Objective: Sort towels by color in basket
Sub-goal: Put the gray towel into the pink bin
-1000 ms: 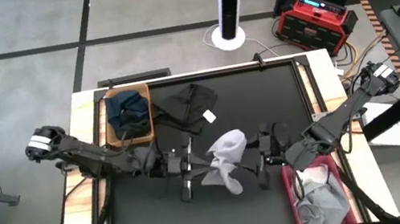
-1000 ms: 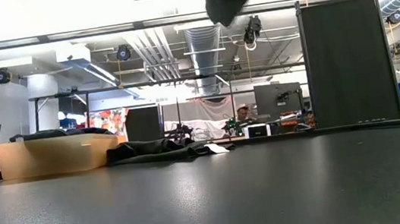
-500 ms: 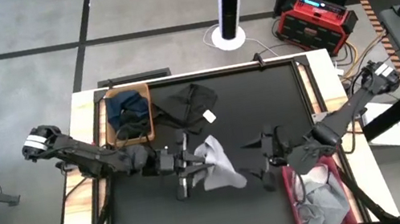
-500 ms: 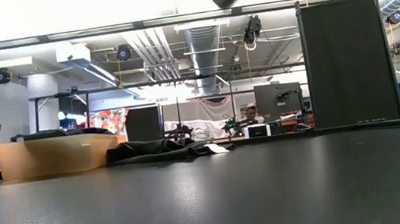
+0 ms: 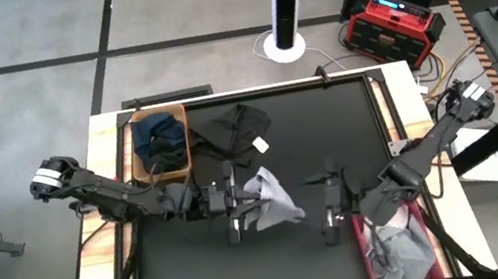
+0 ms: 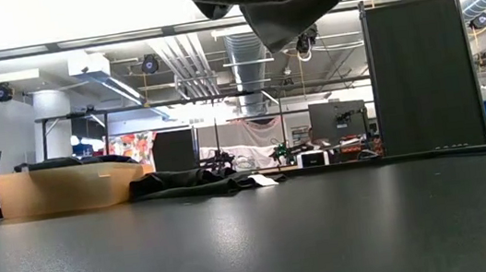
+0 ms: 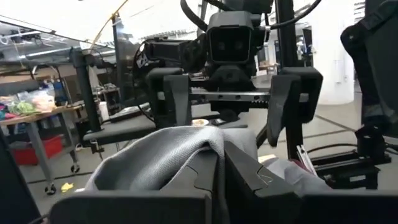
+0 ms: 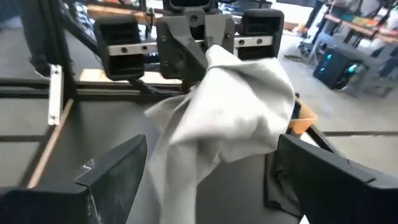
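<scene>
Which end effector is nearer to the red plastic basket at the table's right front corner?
The right. The right end effector hangs open just beside the red plastic basket, on its left. The left end effector is farther away, mid-table, shut on the light grey cloth towel.

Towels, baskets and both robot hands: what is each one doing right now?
Grey towel: hanging in the air, held by the left gripper.
Left gripper: shut on it.
Right gripper: open, empty.
Black towel: lying on the table.
Tan basket: holds dark towels.
Red basket: holds grey towels.
</scene>
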